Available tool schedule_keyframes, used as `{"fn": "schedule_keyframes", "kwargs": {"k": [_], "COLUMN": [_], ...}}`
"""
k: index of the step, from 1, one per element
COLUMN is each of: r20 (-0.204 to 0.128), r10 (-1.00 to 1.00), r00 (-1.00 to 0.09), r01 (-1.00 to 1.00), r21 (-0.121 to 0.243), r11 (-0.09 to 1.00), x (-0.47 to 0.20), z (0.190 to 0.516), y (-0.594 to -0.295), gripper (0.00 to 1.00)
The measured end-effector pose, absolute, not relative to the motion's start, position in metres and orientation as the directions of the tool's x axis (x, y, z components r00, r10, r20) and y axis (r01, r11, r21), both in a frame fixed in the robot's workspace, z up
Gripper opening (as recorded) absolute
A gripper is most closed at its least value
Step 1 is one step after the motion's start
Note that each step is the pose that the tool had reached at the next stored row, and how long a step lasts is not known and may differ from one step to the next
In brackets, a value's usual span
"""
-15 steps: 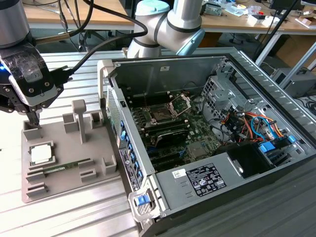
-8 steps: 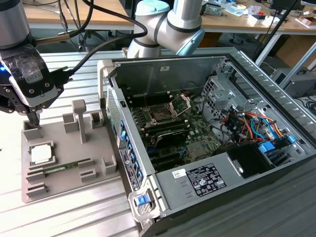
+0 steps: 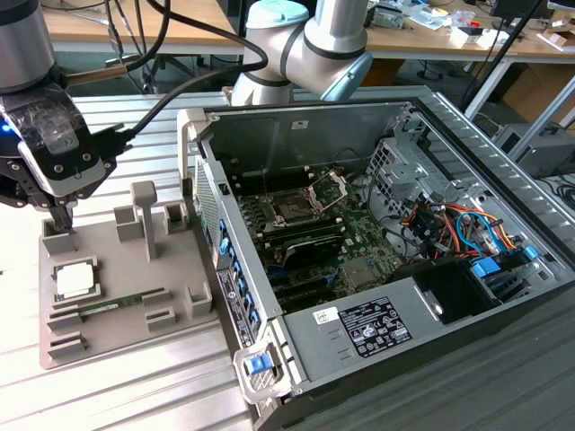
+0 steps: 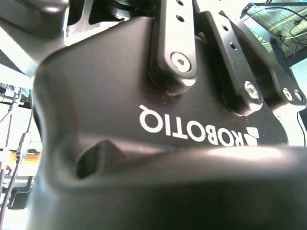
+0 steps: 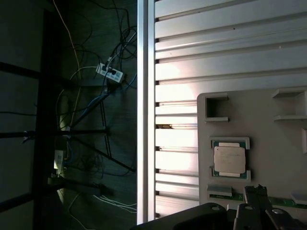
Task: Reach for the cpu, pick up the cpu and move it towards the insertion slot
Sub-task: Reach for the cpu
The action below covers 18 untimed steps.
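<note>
The cpu (image 3: 75,280) is a small pale square chip lying flat in a recess of the grey fixture plate (image 3: 180,269) at the exterior view's left. In the first wrist view the cpu (image 5: 229,159) lies in its framed pocket. My gripper (image 3: 61,218) hangs above the plate's far left corner, a short way beyond the cpu and apart from it, holding nothing that I can see. The gripper's tip (image 5: 254,196) shows next to the cpu's pocket. The insertion slot (image 3: 294,211), a dark square socket with a silver frame, sits on the motherboard inside the open computer case.
A thin green memory stick (image 3: 117,305) lies on the plate just nearer than the cpu. Grey posts (image 3: 144,215) stand up from the plate between the gripper and the case. The case's side wall (image 3: 225,260) rises beside the plate. The slatted table's edge (image 5: 144,115) drops to a floor with cables.
</note>
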State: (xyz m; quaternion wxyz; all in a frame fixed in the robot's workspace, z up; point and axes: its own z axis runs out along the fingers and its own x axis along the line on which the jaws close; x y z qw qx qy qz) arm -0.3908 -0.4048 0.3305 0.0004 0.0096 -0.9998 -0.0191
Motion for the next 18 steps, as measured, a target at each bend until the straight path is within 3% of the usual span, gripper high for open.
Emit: {"fn": "schedule_keyframes", "kwargs": {"k": [18], "r20": [0.000], "r10": [-0.019], "r00": [-1.000], "r01": [-0.019], "r21": [0.038], "r11": [0.999], "x": [-0.391], "z": [0.315], "y": [-0.405], "gripper": [0.10]}}
